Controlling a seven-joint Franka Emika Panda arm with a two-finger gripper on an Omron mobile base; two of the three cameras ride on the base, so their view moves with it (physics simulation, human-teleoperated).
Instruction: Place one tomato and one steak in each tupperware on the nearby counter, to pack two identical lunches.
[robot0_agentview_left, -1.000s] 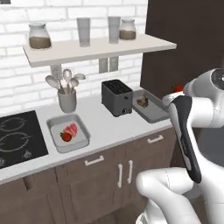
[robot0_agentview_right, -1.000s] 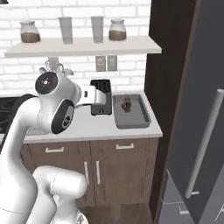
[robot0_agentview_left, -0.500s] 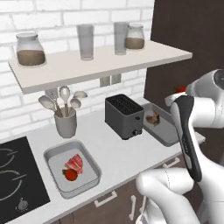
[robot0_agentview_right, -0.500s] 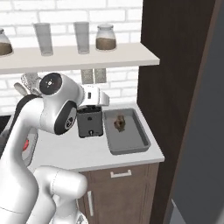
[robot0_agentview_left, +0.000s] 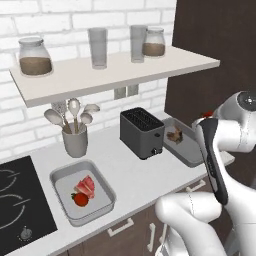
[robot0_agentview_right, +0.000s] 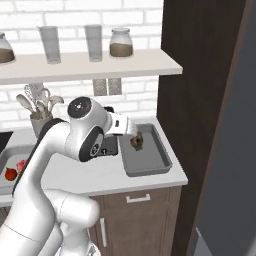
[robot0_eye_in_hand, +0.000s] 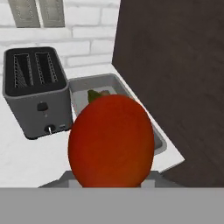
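One tomato (robot0_eye_in_hand: 111, 140) sits clamped in your claw (robot0_agentview_right: 134, 137), so close to the hand camera that the fingers show only at either side of its lower end. Past it lies the right tray (robot0_eye_in_hand: 158, 141), hard against the dark cabinet wall (robot0_eye_in_hand: 175, 65) with the toaster (robot0_eye_in_hand: 36, 89) just beside its other side. That tray (robot0_agentview_right: 159, 160) already holds a steak (robot0_agentview_right: 138, 142) near its back end, and in the right base view the claw hangs over that end — so your drop belongs further toward the front, on bare floor, not on top of the meat. Come down low before you let go; a round tomato released from height will likely roll, and the flared rim won't stop much. Keep the wrist off the toaster and the cabinet as you descend. The left tray (robot0_agentview_left: 63, 172), near the hob (robot0_agentview_left: 15, 200) on the counter (robot0_agentview_left: 130, 175), looks finished — a steak (robot0_agentview_left: 85, 186) and a tomato (robot0_agentview_left: 80, 199) touching inside it — so leave it alone.
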